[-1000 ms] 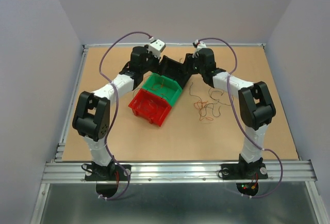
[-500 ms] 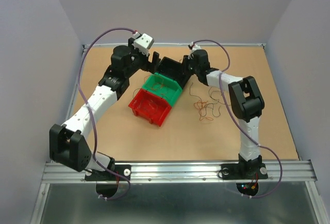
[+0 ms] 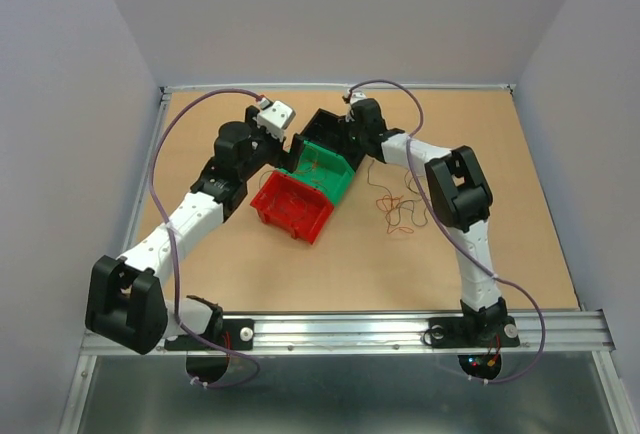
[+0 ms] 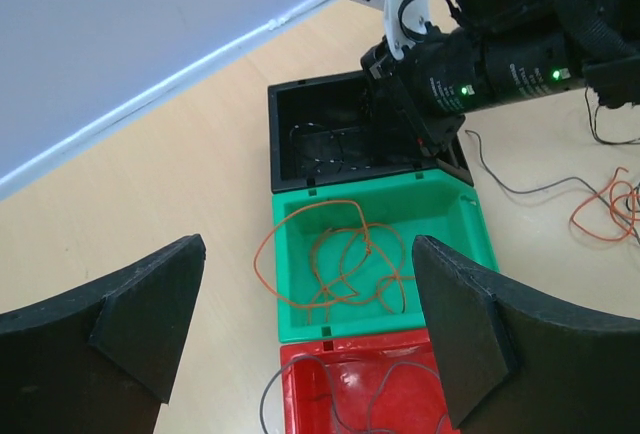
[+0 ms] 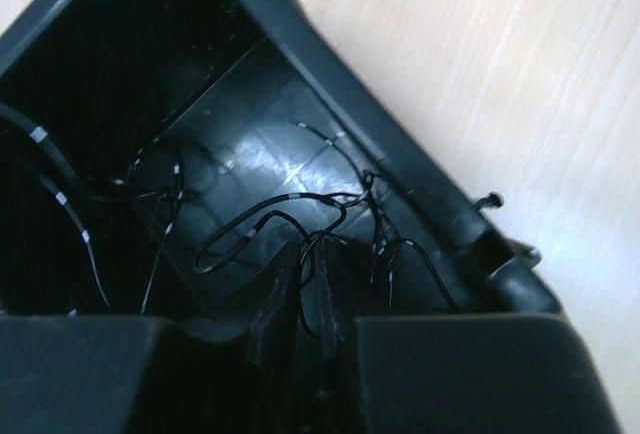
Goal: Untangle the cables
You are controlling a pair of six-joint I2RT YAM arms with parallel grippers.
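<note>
Hair-thin red, orange and dark cables (image 3: pixel 400 209) curl on the desk (image 3: pixel 447 265) right of the right jaws, now closed on a dark wire (image 5: pixel 290 198) in the black bin (image 5: pixel 320 64); left jaws have spread wide.

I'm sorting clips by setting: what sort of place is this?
Probably a robotics lab test cell: a wooden table boxed in by plain grey panels, with two robot arms bolted to a metal rail.

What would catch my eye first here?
A black bin, a green bin and a red bin stand in a row at centre, an orange wire curled in the green one. The right pincer pinches dark wires inside the black bin; a loose wire tangle lies beside them.
</note>
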